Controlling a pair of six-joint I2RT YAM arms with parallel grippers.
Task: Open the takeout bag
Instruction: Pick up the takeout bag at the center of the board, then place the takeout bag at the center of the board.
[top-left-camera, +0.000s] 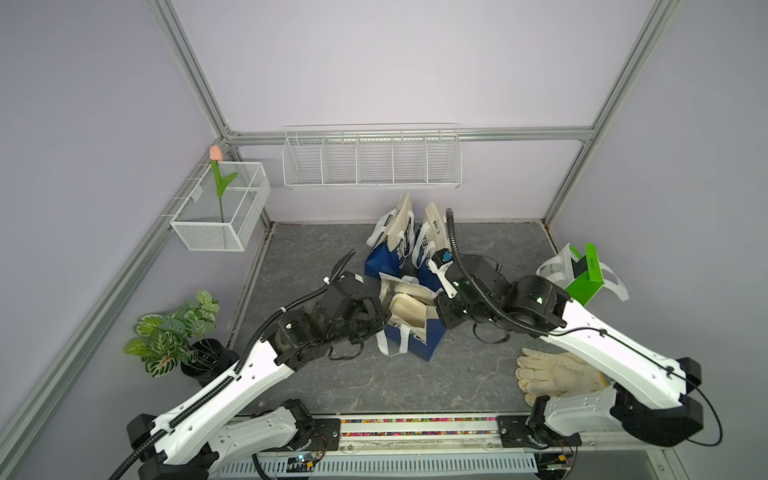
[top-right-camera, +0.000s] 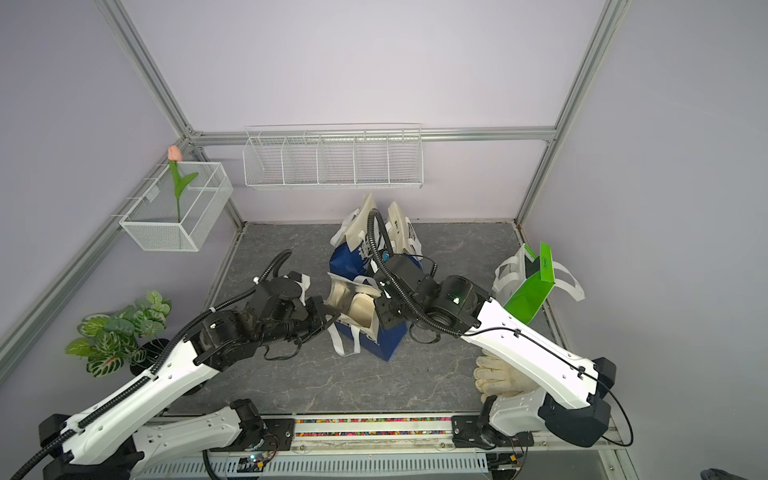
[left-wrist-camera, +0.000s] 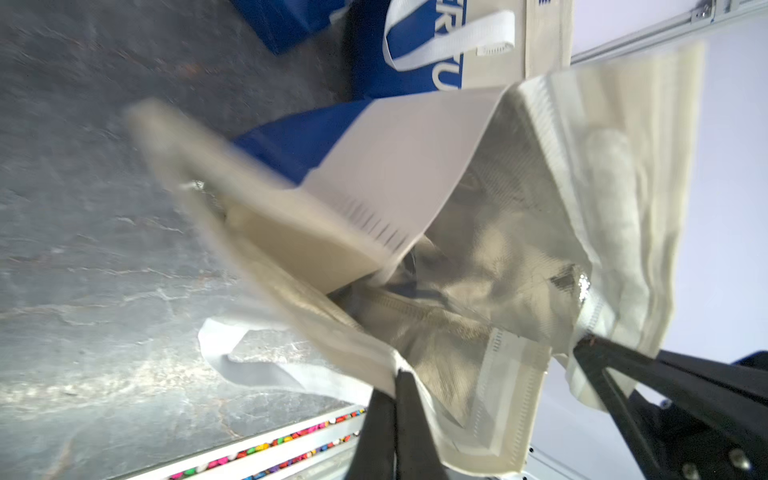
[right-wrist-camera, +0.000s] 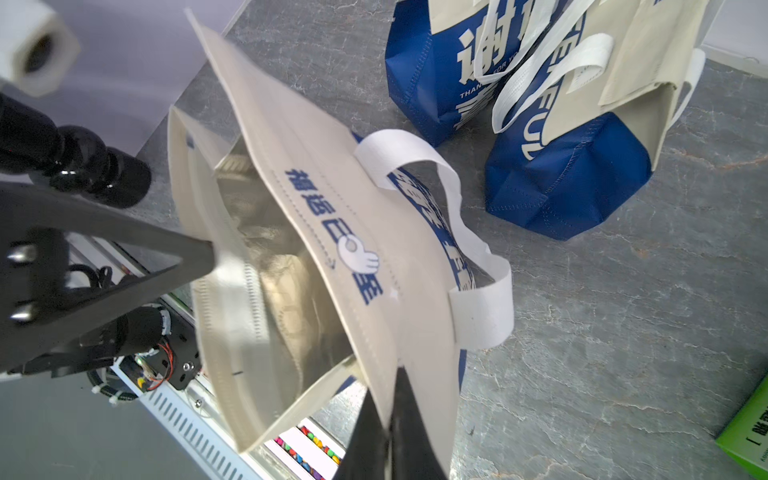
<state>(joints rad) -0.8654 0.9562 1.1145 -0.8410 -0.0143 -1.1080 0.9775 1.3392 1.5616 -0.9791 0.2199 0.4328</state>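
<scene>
**2 pinches on the rim, mouth spreading**

The left gripper (left-wrist-camera: 397, 376) is clamping shut on 1 cream rim of the takeout bag (top-left-camera: 409, 316). The right gripper (right-wrist-camera: 392, 374) is clamping shut on the opposite rim. The bag is standing at the middle of the table (top-left-camera: 332, 382), between the 2 grippers. Its mouth is gaping enough to be showing the silver lining (right-wrist-camera: 266, 266).

To do this step well, I judge, the 2 grippers should be drawing apart evenly and level. Pulling outward along the table rather than upward should be keeping the light bag's base down instead of lifting or tipping it. Each pinch should be holding 1 wall only, as the thin fabric looks apt to slip or fold.

Counting outward:
- 2 grippers, both holding
- 3 blue-and-cream bags: 1 in hand and 2 other bags (top-left-camera: 388, 257) just behind it
- 1 green bag (top-left-camera: 586, 282) at the right side
- pale gloves (top-left-camera: 557, 374) near the table's right front edge, number unclear
- 1 potted plant (top-left-camera: 174, 332)
- 1 tulip (top-left-camera: 216, 178) in 1 mesh basket (top-left-camera: 232, 237)
- 1 wire rack (top-left-camera: 372, 160) on the back wall
</scene>
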